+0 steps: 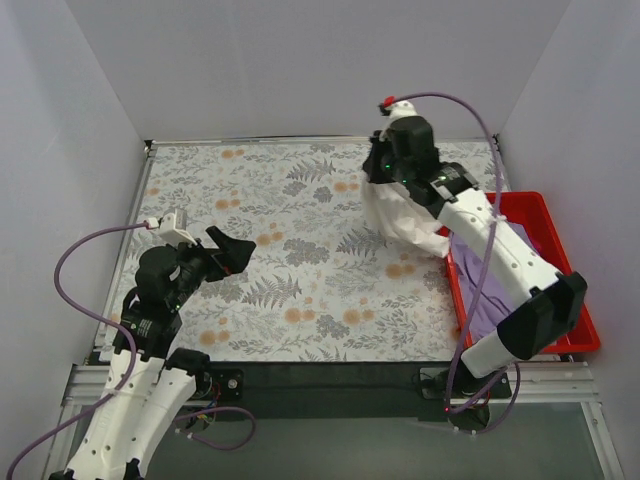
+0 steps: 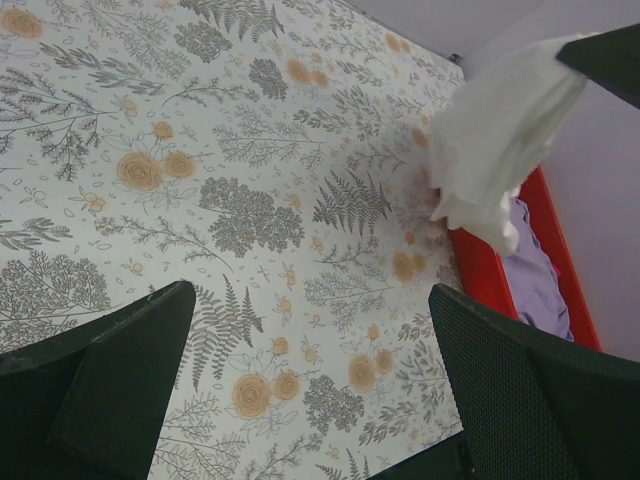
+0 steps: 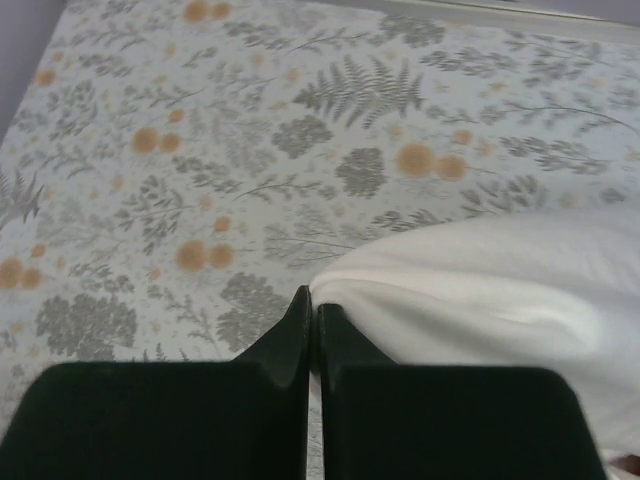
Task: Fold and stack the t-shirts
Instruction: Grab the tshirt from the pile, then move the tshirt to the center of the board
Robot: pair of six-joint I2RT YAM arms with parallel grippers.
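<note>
Right gripper sits nearest in the right wrist view; both black fingers are pressed flat together with no gap between them; the white tee starts right at the tips and spreads off to the right, so the jaws are clamped on its edge. The left wrist view confirms this; the tee hangs bunched from the dark gripper at the top right, its ragged lower end dangling just beside the red bin; can't tell whether that end touches the tablecloth.

Top view: the right arm reaches out to the far right of the table; the white tee droops beneath its wrist, between the wrist and the bin's far-left corner. The purple tee lies crumpled inside the bin at the table's right edge; the right arm crosses over it, so only parts of it show.

Left gripper has its jaws spread wide with nothing between them, only floral cloth visible in the gap; it hovers over the left side of the table, pointed toward the middle, well apart from both tees and the bin.
</note>
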